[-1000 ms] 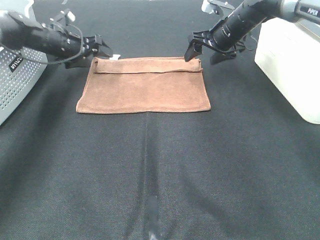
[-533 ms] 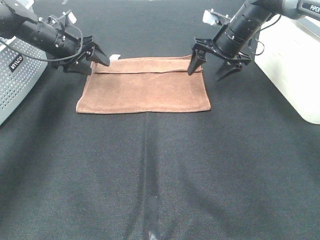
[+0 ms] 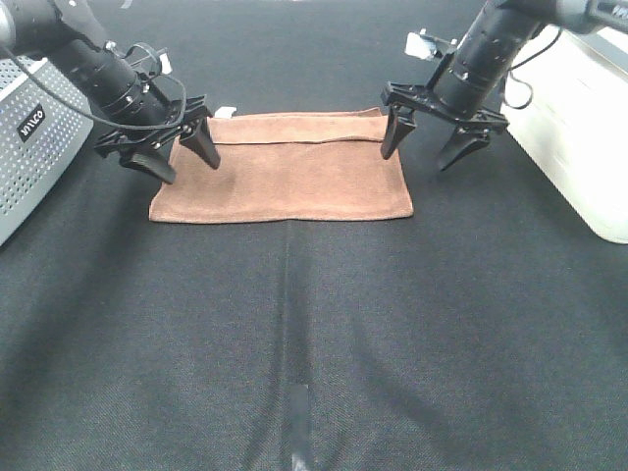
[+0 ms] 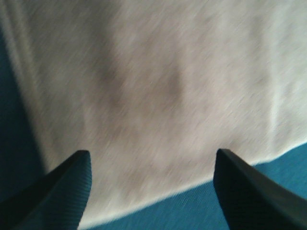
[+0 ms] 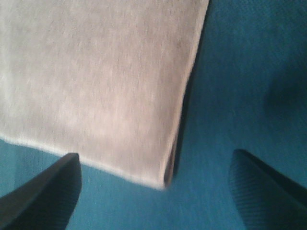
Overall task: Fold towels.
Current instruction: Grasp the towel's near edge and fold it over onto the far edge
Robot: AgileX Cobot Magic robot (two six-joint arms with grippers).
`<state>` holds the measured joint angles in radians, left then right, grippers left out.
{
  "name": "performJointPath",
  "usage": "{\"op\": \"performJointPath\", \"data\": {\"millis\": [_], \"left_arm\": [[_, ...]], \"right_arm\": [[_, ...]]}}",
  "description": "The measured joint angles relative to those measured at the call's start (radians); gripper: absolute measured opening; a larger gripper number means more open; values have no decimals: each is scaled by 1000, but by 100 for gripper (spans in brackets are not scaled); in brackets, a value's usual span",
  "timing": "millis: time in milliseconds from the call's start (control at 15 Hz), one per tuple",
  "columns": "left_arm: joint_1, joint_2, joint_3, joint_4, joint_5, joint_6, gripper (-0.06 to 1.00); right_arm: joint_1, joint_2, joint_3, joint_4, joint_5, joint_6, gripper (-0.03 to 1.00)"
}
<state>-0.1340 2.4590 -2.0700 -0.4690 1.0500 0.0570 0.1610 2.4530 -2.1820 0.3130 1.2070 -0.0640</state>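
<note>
The brown towel lies flat. The left gripper and right gripper hang over its ends, jaws apart.

A small black label with slanted white capitals sits on the side of the perforated grey box at the left edge. It reads roughly "VILCO", though the first letters are uncertain. The small white tag on the brown towel is too small to read.
</note>
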Motion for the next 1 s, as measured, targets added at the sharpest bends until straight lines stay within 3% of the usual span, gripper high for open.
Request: {"op": "performJointPath", "data": {"millis": [133,267,400,800,1000], "left_arm": [[1,-62,116,22,-30,-11,68],[17,-186,333,26,-175,-14,68],[42,-254,458,-3,-297,-26,68],[51,-237,499,-36,-382,-30,68],[51,-203,499,-71,-400,-28,68]], "right_arm": [[0,-67,93,-8,-4,0,78],[0,-125,199,-6,-59,0,78],[0,-143,244,4,-102,0,78],[0,-143,263,19,-176,-3,78],[0,-112,263,76,-175,-54,78]]}}
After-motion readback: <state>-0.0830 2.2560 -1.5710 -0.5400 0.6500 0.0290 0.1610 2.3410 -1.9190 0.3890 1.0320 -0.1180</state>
